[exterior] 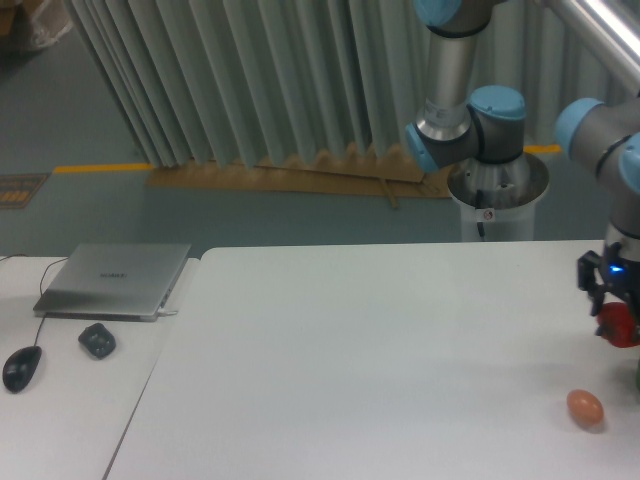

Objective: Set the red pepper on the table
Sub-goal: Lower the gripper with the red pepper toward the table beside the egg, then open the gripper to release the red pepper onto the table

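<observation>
The red pepper (621, 324) is at the far right edge of the view, held in my gripper (612, 318) a little above the white table (380, 360). It is partly cut off by the frame edge, so I see only its glossy red left side. The gripper is dark with a blue light on it and is shut on the pepper. The orange-brown egg-shaped object (585, 407) lies on the table below and slightly left of the gripper.
A smaller white desk (70, 400) at the left carries a closed laptop (115, 280), a black mouse (22, 367) and a small dark object (97, 341). The arm's base (497, 195) stands behind the table's far edge.
</observation>
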Motion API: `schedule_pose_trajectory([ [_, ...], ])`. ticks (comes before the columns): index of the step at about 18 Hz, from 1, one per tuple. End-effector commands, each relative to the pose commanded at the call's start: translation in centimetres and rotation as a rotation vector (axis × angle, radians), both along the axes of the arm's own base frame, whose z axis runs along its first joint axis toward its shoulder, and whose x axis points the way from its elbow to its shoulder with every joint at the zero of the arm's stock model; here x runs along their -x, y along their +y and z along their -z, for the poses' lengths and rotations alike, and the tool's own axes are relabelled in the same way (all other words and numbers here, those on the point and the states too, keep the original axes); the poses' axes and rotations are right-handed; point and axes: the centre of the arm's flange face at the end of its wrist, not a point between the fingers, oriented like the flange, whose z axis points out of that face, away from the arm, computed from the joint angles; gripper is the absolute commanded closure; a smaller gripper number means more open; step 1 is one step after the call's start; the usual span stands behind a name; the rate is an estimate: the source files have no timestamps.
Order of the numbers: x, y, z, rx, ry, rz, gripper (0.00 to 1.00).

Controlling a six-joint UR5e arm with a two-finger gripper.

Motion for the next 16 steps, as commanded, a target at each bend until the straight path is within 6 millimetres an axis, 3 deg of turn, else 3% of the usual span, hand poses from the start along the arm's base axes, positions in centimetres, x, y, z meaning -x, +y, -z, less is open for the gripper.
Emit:
schedule_pose_trajectory([
  [2,-0.8,1.9,0.5,-0.036,0.028,-0.116,0.67],
  [4,-1.4,4.0,2.6,-0.082,0.074,-0.238,0.67],
  [9,-2.7,4.7,5.1,0.001,0.152,-0.218,0.67],
  [14,-3.5,5.3,5.6,0.033,0.177,-0.216,0.67],
  [16,-5.0,5.8,6.3,0.045,0.174,-0.198,0.66],
])
